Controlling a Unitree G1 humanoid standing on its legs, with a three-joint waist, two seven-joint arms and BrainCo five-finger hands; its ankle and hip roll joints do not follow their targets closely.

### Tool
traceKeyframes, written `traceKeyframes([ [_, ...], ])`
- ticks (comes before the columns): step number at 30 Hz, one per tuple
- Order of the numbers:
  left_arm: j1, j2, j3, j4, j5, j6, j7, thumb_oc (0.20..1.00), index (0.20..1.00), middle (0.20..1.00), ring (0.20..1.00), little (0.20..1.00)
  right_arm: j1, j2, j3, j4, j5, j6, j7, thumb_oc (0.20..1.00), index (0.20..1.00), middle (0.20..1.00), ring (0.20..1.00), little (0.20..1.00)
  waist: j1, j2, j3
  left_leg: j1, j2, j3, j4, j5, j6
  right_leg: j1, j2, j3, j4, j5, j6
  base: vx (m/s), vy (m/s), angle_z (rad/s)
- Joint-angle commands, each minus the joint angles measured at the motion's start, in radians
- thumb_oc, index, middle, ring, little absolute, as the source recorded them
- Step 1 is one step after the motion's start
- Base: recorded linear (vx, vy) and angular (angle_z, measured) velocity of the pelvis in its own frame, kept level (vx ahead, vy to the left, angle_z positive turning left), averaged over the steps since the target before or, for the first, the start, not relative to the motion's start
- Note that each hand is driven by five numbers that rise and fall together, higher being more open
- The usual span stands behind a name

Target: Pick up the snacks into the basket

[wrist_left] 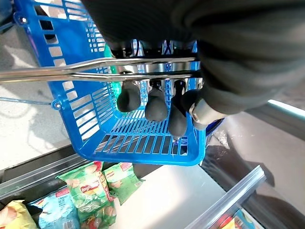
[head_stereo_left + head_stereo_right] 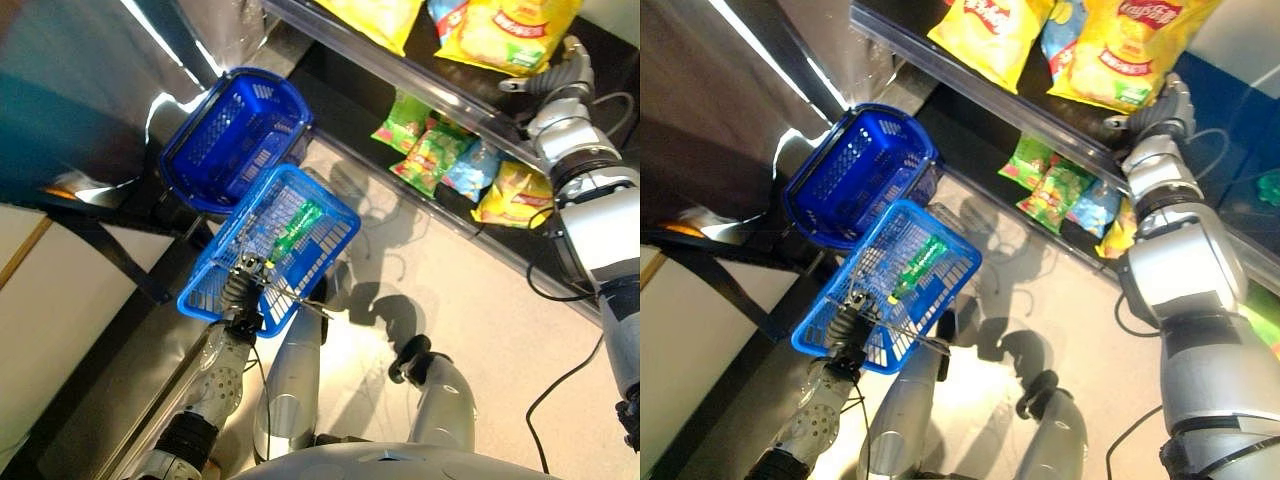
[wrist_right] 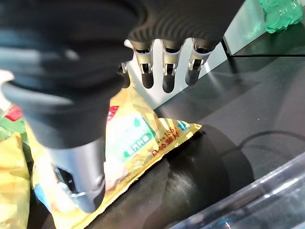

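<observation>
Left hand (image 2: 240, 290) grips basket (image 2: 330, 215) handle; green bottle (image 2: 295, 230) inside.

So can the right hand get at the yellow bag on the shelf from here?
Probably yes. The right hand hangs open just above the yellow bag, thumb and fingers to either side, with the bag between them on the shelf.

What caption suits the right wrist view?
Right hand open above a yellow snack bag on the dark shelf.
</observation>
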State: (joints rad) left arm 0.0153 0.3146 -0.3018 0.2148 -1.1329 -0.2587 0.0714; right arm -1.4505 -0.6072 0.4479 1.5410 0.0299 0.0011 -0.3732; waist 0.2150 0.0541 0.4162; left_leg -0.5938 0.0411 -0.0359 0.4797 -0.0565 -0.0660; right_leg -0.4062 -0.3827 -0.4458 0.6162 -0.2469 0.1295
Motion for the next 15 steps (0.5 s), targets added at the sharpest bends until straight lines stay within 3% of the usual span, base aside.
traceKeyframes([
  [1,0.052,0.057,-0.023,-0.185,0.018,-0.046,-0.058,0.200,0.200,0.200,0.200,0.200,-0.114,-0.070,0.063,-0.002,0.010,-0.028,0.005,1.000,1.000,1.000,1.000,1.000,0.040,0.032,-0.003,-0.008,0.007,0.029,-0.018,-0.002,0.045,-0.030,0.007,0.031,0.046,0.133,0.050,0.00,-0.026,0.06],
  [15,0.066,0.059,-0.023,-0.217,0.000,-0.039,-0.063,0.200,0.200,0.200,0.200,0.200,-0.140,-0.151,0.081,0.018,0.030,-0.019,0.020,1.000,1.000,1.000,1.000,1.000,0.047,0.052,-0.003,-0.034,-0.004,0.016,-0.037,0.016,0.043,-0.046,-0.004,0.012,0.056,0.119,0.048,0.00,-0.010,0.07],
])
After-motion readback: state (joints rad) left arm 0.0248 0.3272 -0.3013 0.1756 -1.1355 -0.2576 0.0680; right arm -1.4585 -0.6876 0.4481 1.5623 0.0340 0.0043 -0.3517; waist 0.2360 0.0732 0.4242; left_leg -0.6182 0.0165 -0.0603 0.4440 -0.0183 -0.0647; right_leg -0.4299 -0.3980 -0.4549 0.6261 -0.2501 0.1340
